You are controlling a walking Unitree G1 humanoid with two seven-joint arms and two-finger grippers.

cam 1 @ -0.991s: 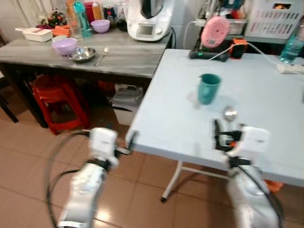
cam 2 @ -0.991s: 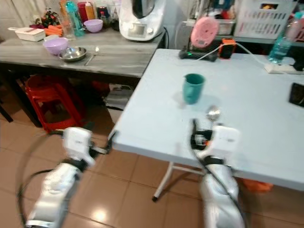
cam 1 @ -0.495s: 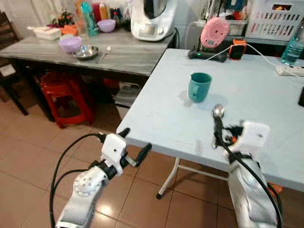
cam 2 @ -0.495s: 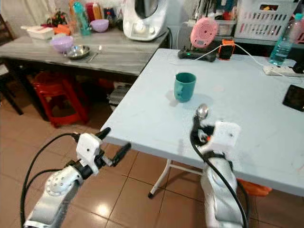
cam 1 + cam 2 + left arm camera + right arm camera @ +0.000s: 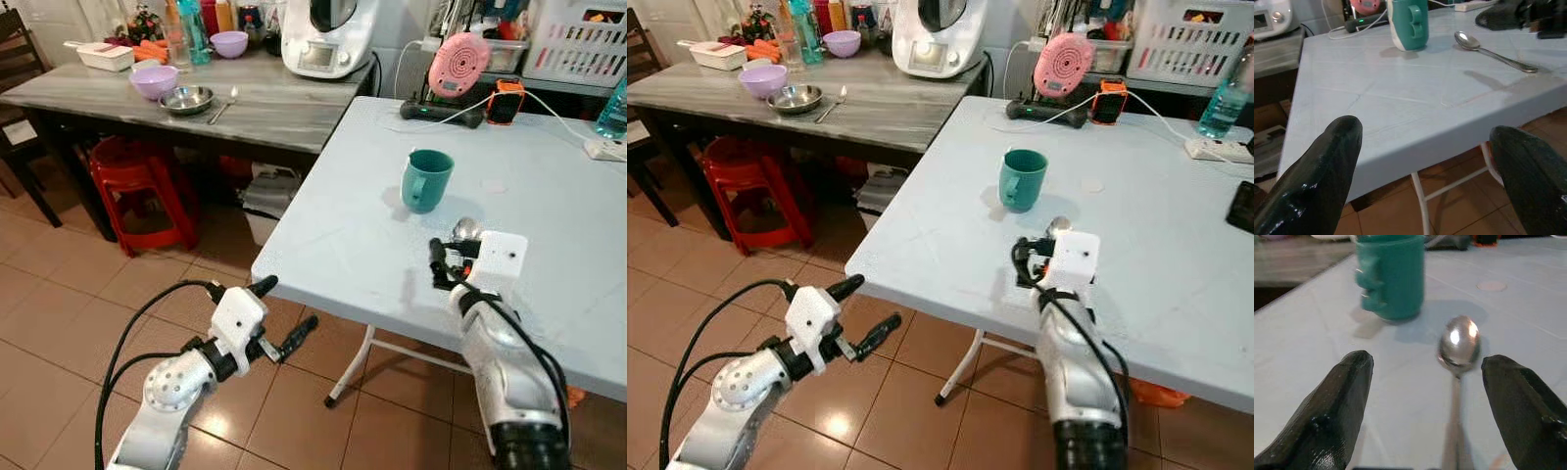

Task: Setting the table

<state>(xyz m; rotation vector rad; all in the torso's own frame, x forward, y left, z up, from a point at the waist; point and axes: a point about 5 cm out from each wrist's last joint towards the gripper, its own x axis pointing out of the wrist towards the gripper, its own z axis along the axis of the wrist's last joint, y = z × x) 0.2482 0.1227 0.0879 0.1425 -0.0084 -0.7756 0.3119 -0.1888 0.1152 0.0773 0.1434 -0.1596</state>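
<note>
Spoon (image 5: 1457, 362) flat on table (image 5: 353, 225), bowl twd mug (image 5: 1392, 278), right gripper (image 5: 1437, 431) spread

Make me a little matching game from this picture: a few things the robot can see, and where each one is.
Things:
1. teal mug
2. spoon
3. red stool
4. left gripper

Places:
A. under the grey side table
B. lying flat just in front of the right gripper
C. upright on the pale blue table
D. off the table's edge, above the floor tiles

Pairs: 1-C, 2-B, 3-A, 4-D
</note>
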